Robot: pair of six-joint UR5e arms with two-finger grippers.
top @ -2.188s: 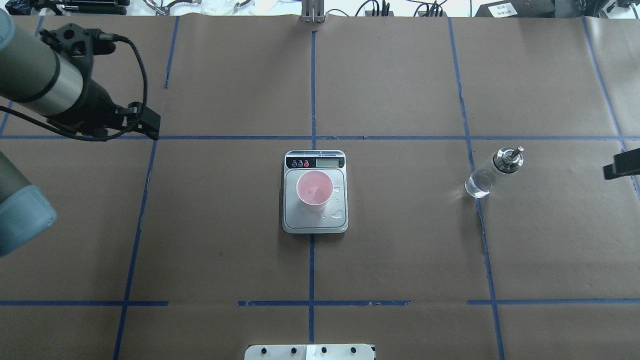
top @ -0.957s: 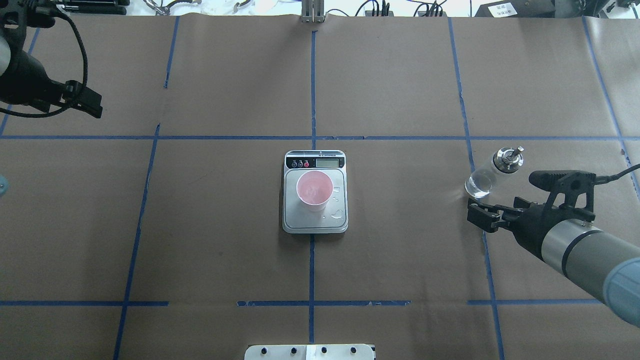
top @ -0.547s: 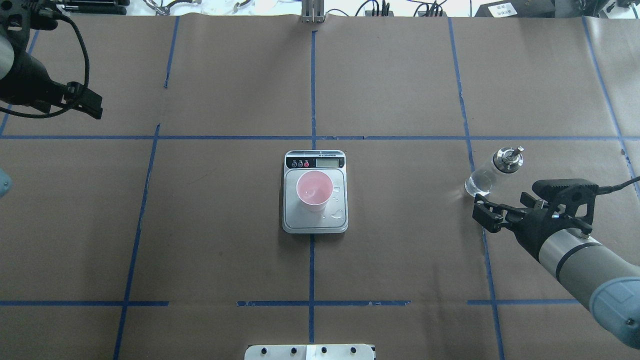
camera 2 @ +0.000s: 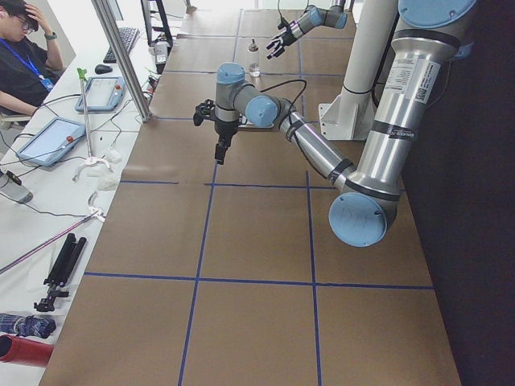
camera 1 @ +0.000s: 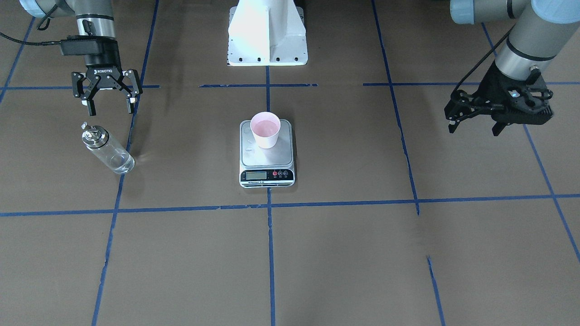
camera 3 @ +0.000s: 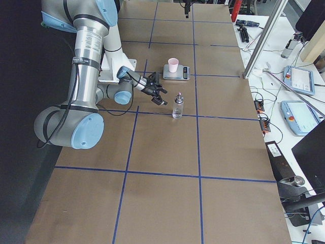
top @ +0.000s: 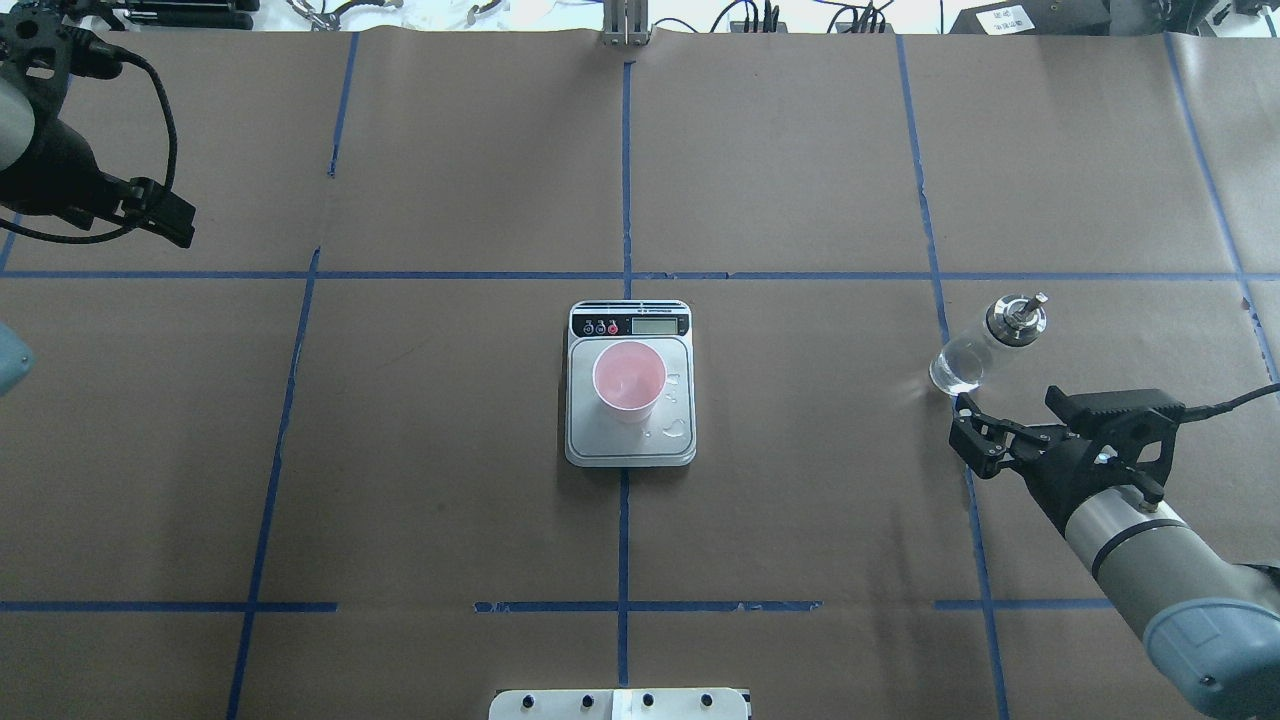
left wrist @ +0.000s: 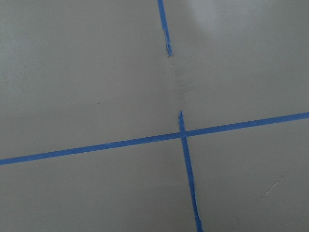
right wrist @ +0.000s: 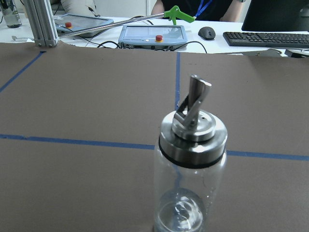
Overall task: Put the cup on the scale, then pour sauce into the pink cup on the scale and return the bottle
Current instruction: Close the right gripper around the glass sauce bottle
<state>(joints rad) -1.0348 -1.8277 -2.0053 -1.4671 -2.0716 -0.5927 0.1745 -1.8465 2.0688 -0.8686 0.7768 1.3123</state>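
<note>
The pink cup (top: 629, 378) (camera 1: 265, 129) stands upright on the steel scale (top: 630, 455) (camera 1: 267, 159) at the table's middle. Its inside looks pale pink; I cannot tell how much liquid it holds. The clear bottle (top: 985, 345) (camera 1: 106, 151) (right wrist: 190, 164) with its metal cap and spout stands upright on the paper at the robot's right, nearly empty. Just short of it on the robot's side, my right gripper (top: 962, 425) (camera 1: 110, 107) hangs open and empty, not touching it. Far off at the back left, my left gripper (top: 175, 225) (camera 1: 473, 130) is open and holds nothing.
Small clear droplets (top: 675, 430) lie on the scale's platform beside the cup. The robot's white base (camera 1: 267, 36) stands at the table's near edge. Beyond the far edge are a metal post (top: 625, 25), tablets (right wrist: 152, 36), a keyboard, and a seated person (camera 2: 24, 48).
My right arm came in from the right edge to just beside the bottle, then drew back slightly toward the robot. The left arm withdrew to the back left. Cup, scale and bottle stayed put.
</note>
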